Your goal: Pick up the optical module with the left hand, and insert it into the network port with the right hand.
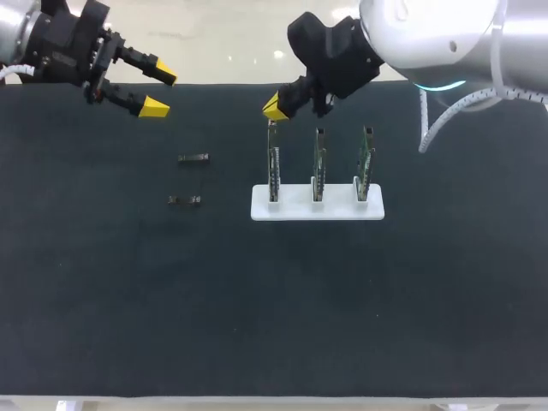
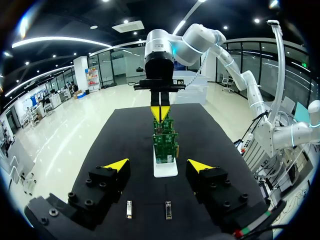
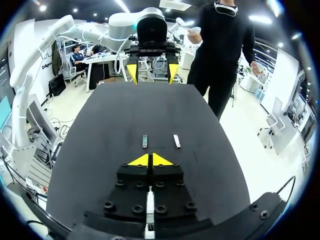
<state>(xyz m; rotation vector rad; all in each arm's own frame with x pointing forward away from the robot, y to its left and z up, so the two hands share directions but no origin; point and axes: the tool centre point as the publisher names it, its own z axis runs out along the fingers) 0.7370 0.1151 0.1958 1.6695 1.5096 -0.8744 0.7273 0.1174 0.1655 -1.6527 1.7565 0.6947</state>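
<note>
- A black mat (image 1: 257,308) covers your table almost edge to edge. In the head view a pale strip of tabletop shows along the front.
- A white stand (image 1: 317,208) sits on the mat right of the middle. It holds three green boards (image 1: 318,163) upright in a row, apart from one another.
- Your left gripper (image 1: 159,90) hangs over the mat's far left corner, fingers spread wide with nothing between them.
- Your right gripper (image 1: 274,108) is just above the leftmost board's top edge, yellow tips pressed together. You cannot tell whether they touch the board.
- Two modules (image 1: 193,158) lie flat on the mat left of the stand, one nearer the front edge, apart from each other and well clear of both grippers.
- The left wrist view stacks the boards one behind another, with the right gripper over the nearest. The head view shows them side by side.
- The right wrist view shows the modules side by side ahead of its tips, with the left gripper facing it from beyond them.
</note>
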